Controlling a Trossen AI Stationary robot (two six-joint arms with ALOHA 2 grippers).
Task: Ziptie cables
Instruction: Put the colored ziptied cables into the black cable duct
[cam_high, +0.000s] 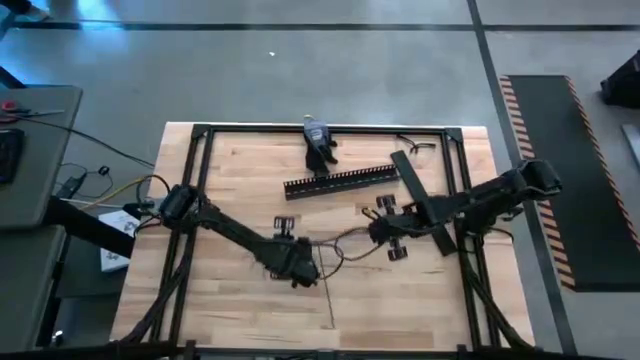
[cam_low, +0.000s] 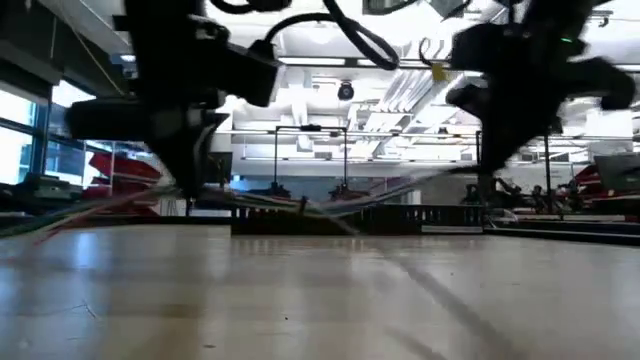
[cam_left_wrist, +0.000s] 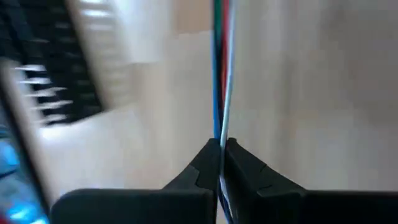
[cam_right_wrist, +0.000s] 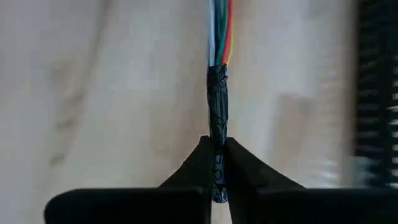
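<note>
Both tools pinch the cables (cam_high: 345, 238): left tool (cam_left_wrist: 221, 149) on strands, right tool (cam_right_wrist: 217, 146) on taped end.

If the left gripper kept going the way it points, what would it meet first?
Probably the tabletop: the left gripper points down at it, across the cables both clamp, with nothing visible between, though depth is unclear.
</note>
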